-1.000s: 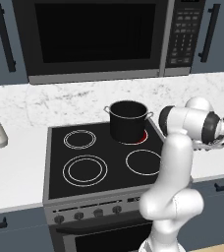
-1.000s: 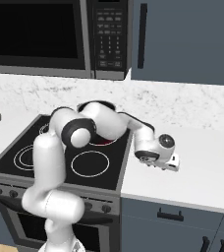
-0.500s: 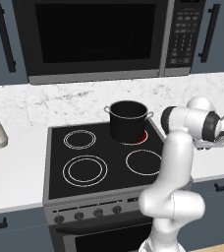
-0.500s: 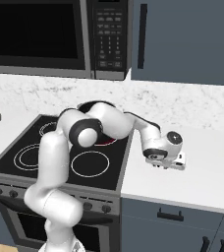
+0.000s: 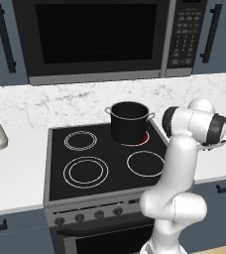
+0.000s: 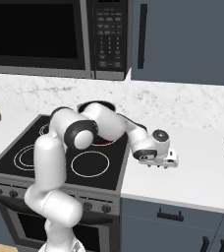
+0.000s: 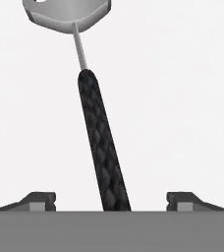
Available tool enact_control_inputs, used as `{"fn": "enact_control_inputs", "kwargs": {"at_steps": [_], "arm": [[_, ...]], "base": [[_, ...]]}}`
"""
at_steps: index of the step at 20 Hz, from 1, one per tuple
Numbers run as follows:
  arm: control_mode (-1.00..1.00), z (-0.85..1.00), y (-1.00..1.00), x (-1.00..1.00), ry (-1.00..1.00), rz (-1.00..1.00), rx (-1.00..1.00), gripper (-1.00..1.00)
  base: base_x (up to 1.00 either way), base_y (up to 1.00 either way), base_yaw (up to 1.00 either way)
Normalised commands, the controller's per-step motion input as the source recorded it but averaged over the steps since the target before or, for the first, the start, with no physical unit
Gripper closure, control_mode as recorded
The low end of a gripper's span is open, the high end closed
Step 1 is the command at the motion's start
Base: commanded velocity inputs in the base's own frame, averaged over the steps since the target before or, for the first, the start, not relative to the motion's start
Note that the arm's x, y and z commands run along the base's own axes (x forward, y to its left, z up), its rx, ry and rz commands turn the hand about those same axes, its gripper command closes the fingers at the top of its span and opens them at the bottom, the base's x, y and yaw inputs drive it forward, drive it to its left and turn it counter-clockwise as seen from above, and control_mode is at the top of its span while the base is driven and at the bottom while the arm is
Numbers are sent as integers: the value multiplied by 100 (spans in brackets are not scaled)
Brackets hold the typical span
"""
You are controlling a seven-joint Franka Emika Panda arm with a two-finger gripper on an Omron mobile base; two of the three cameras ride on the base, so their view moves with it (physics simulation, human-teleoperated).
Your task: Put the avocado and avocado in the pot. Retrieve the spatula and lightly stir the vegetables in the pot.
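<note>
Black spatula handle [image 7: 104, 152] lies between parted jaws.

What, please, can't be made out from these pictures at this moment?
- Pot contents: left base view, its wall hides the inside; right base view, the arm covers it.
- Spatula blade: hand view, cut off by the top edge.
- Gripper: fingers apart around the handle; contact unclear.

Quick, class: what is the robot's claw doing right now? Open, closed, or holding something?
Claw: open, holding nothing; its two fingertips stand wide apart on either side of the spatula handle, which lies on the white counter.
</note>
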Motion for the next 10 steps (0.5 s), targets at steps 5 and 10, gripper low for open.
{"fn": "enact_control_inputs", "kwargs": {"at_steps": [5, 10], "arm": [[-100, -27, 23, 12, 0, 7, -7, 100], [-100, -28, 11, 2, 1, 12, 0, 100]], "base": [[0, 0, 0], [0, 0, 0]]}}
